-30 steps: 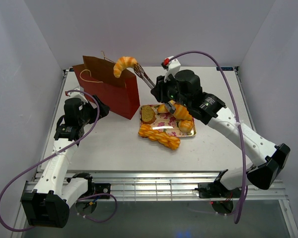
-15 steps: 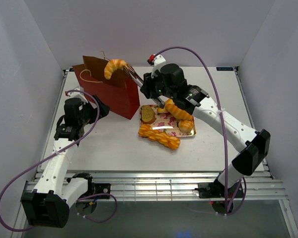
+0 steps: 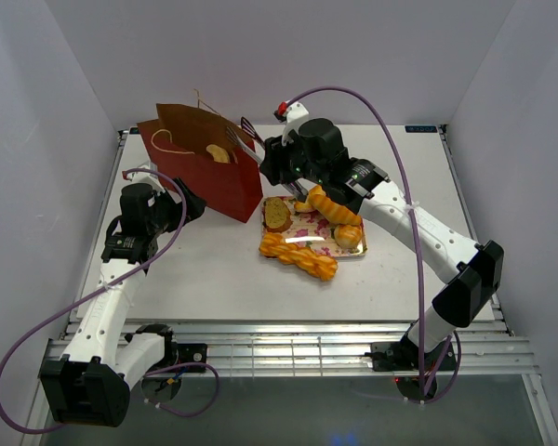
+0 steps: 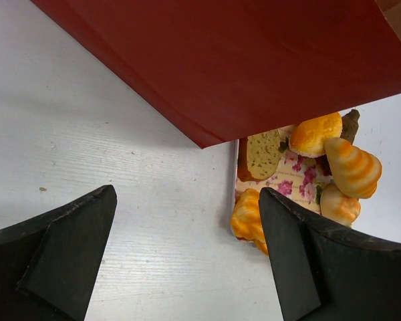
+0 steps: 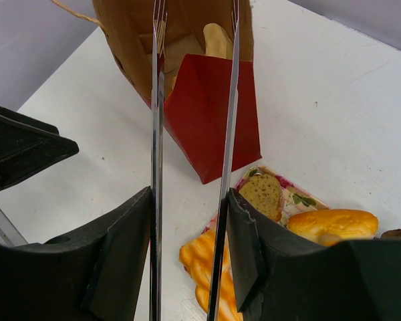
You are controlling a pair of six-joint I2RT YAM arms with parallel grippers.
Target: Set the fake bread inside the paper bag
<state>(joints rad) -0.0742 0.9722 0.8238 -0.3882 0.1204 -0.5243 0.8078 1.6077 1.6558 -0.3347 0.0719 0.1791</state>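
The dark red paper bag [image 3: 214, 181] stands open at the back left. A golden croissant [image 3: 218, 152] lies inside it and also shows in the right wrist view [image 5: 217, 40]. My right gripper [image 3: 277, 163] holds metal tongs [image 3: 251, 137], whose two arms [image 5: 157, 100] are spread and empty over the bag's mouth [image 5: 214, 114]. More fake bread stays on the floral tray [image 3: 358, 253]: a twisted loaf [image 3: 302, 257], a toast slice [image 3: 278, 215], a croissant [image 3: 333, 206] and a roll [image 3: 349, 236]. My left gripper [image 3: 191, 203] is open and empty beside the bag's left side [image 4: 240, 60].
The tray stands just right of the bag, with the twisted loaf [image 4: 246, 217] hanging over its near left corner. White walls enclose the table on the left, back and right. The right arm's purple cable arcs above the tray.
The tongs carried the croissant left to over the bag and opened. The croissant dropped into the bag. The left arm has not moved.
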